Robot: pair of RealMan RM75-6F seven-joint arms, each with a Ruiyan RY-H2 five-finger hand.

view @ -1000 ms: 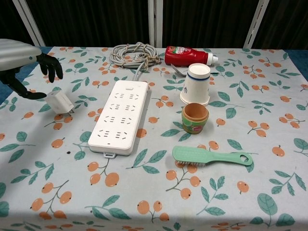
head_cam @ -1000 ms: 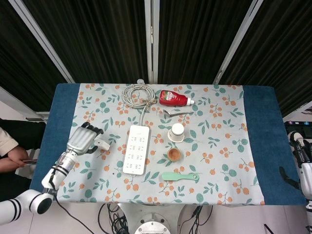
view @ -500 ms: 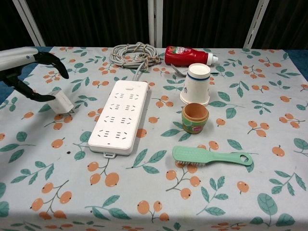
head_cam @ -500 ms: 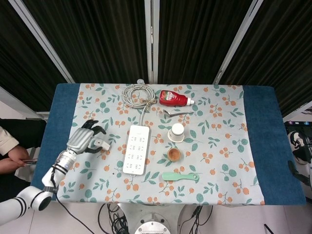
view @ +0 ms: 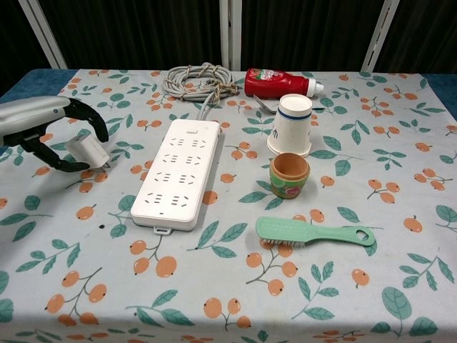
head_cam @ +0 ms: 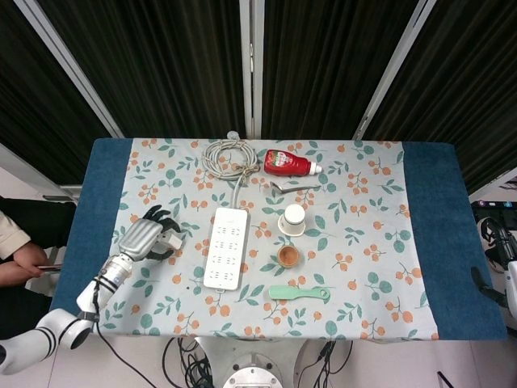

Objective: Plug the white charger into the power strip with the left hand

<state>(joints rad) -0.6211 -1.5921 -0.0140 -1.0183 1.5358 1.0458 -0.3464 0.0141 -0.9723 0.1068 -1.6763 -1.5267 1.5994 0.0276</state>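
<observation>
Fingers of the left hand curl around the white charger, dark tips on its far side and the thumb low on its near side, though I cannot tell whether they are pressing it or only bracketing it; the charger appears to sit on the floral tablecloth, left of the power strip and apart from it. Closest to the chest camera lies the green brush, then the small clay pot and the white paper cup to the strip's right, and at the far edge the coiled cable and the red ketchup bottle. To do this step well, the grasp should, in my judgement, settle squarely on the charger's flat sides before lifting, so the body cannot twist; the prongs then need turning downward and lining up with one socket row. A loose pinch risks the plug rotating on contact with the strip. At the frame's right edge in the head view, the right hand is too small to judge.
</observation>
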